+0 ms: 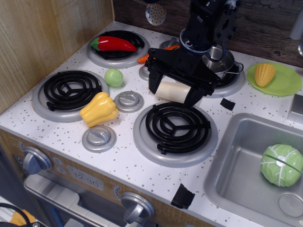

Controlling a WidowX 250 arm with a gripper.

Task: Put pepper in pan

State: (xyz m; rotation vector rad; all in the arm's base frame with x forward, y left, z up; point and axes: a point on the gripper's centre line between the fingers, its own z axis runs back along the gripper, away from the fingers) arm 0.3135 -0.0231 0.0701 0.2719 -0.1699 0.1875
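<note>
The red chili pepper [113, 44] with its green stem cap lies across the back left burner [118, 56], stem end to the left. The steel pan [218, 60] stands on the back right burner, mostly hidden behind the arm. My black gripper [173, 96] hangs over the middle of the stove, between the two back burners and just behind the front right burner. It is to the right of the pepper and not touching it. Its jaws stand wide apart. A cream cylinder [171, 90] shows between them; I cannot tell whether it is touched.
An orange carrot [143, 58] lies behind the gripper. A green ball [113, 77] and a yellow bell pepper [99, 109] sit near the front left burner [66, 90]. Corn [264, 74] rests on a green plate [286, 85]. A cabbage [282, 164] lies in the sink [236, 156].
</note>
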